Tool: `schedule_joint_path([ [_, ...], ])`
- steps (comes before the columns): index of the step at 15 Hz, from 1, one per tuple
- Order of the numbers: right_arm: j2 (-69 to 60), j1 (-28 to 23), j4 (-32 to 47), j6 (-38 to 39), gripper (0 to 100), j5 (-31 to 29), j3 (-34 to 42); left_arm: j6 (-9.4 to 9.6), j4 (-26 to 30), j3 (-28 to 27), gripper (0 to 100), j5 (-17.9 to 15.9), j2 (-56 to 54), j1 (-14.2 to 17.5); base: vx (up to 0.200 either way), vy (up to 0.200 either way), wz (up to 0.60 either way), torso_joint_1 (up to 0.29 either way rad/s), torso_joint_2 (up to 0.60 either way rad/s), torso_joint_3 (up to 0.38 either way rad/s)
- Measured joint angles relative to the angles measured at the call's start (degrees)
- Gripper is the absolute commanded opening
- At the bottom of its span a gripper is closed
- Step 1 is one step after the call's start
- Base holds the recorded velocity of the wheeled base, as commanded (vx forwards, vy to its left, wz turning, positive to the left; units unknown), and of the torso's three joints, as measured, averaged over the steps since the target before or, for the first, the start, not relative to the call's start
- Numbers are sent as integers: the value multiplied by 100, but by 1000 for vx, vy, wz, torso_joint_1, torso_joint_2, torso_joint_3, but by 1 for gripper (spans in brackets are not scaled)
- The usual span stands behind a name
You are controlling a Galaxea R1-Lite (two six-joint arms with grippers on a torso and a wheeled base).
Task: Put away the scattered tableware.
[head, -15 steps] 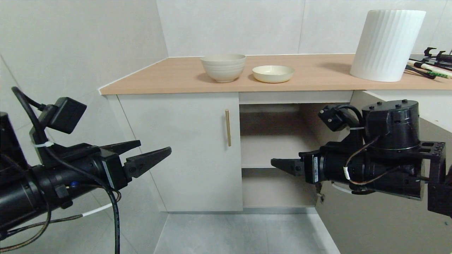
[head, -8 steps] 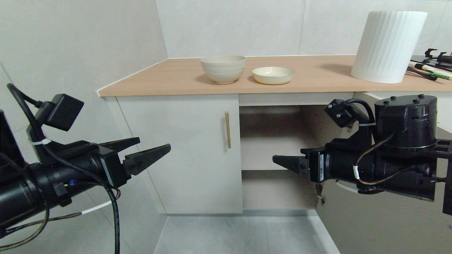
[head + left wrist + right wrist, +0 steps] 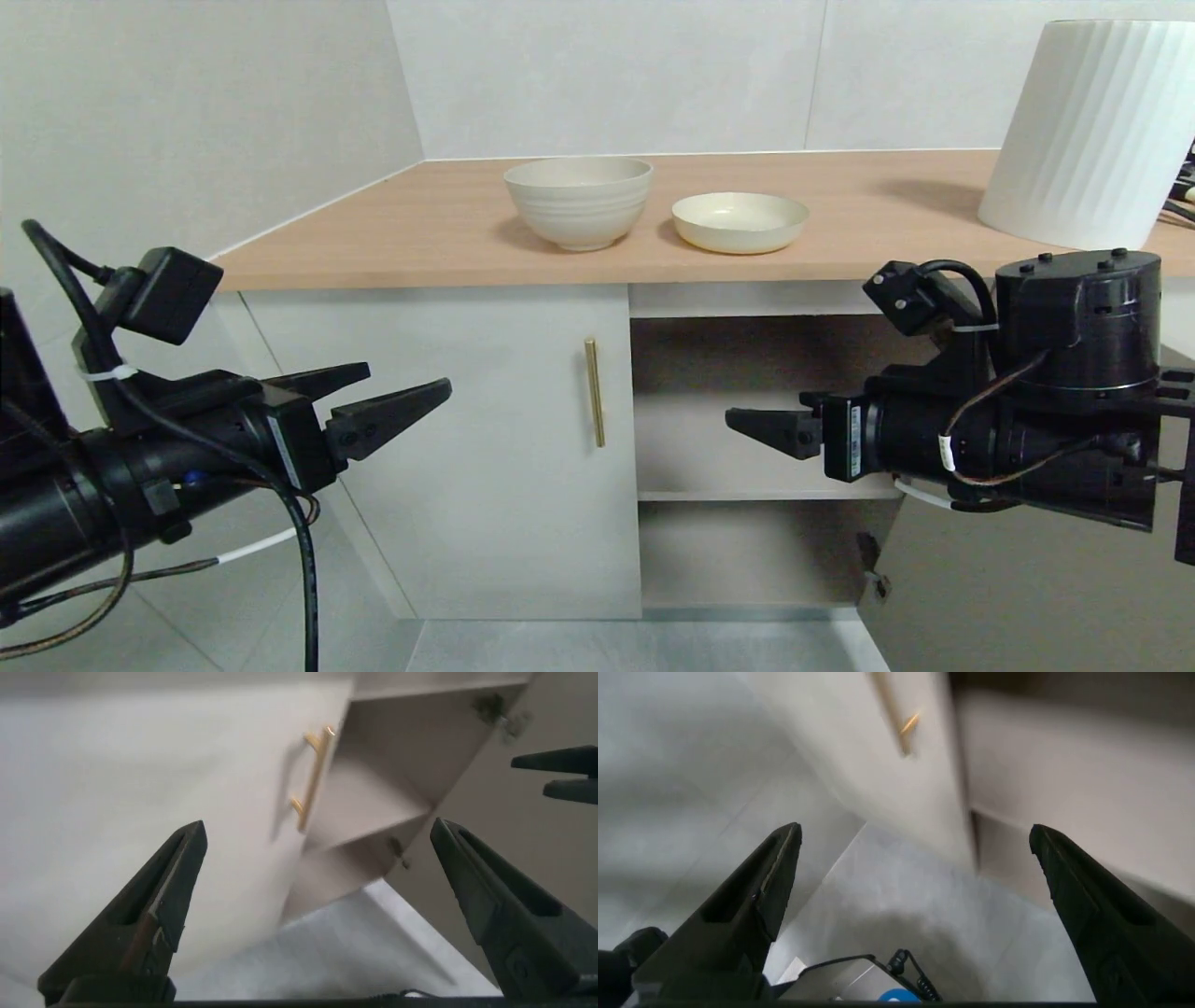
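You'll find the bowl point(image 3: 579, 201) at 12 o'clock on the bench point(image 3: 439, 238), with the shallow dish point(image 3: 740, 221) just beside it on its 3 o'clock side, not touching. Your left tool point(image 3: 409, 379) hangs at 8 o'clock, spread wide and holding nothing. Your right tool point(image 3: 915, 838) sits at 4 o'clock before the open cupboard shelf point(image 3: 738, 462), also wide apart and empty. The brass handle point(image 3: 594, 392) marks the closed door point(image 3: 448, 448).
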Motion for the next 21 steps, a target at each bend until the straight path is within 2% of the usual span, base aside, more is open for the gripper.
schedule_joint_path([
  [4,7,5,-5,0,100,2,0,-9,-1,2,100,1,11,-7,0,0,0,0,0,0],
  [6,7,2,1,0,100,2,0,-37,10,-2,100,4,9,2,0,200,0,2,5,0],
  [16,-12,2,-2,2,100,2,2,-57,10,6,100,4,-30,-5,0,0,0,0,0,0],
  [21,-80,13,-10,2,100,11,11,-1,44,-24,100,45,-112,0,200,0,0,0,1,8],
])
